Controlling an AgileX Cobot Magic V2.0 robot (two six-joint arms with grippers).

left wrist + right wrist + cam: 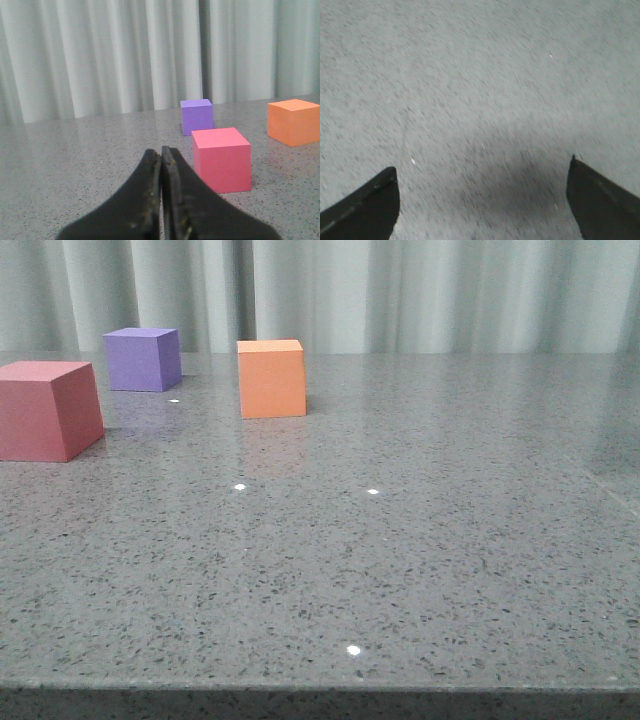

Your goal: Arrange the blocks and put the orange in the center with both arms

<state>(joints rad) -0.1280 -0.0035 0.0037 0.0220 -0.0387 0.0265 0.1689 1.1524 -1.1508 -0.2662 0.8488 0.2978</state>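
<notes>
Orange cube well apart from both: left claw pressed closed, empty; right claw spread wide, empty.

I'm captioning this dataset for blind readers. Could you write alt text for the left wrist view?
The closed black left gripper points over a grey speckled table at a matte red-pink foam cube. A purple foam cube sits behind it, an orange foam cube off to one side, and pale curtains beyond.

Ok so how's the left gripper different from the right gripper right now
The left gripper has its jaws pressed shut, while the right gripper has its jaws spread wide. The left faces the three cubes; the right looks down on bare table. Both are black and hold nothing.
</notes>
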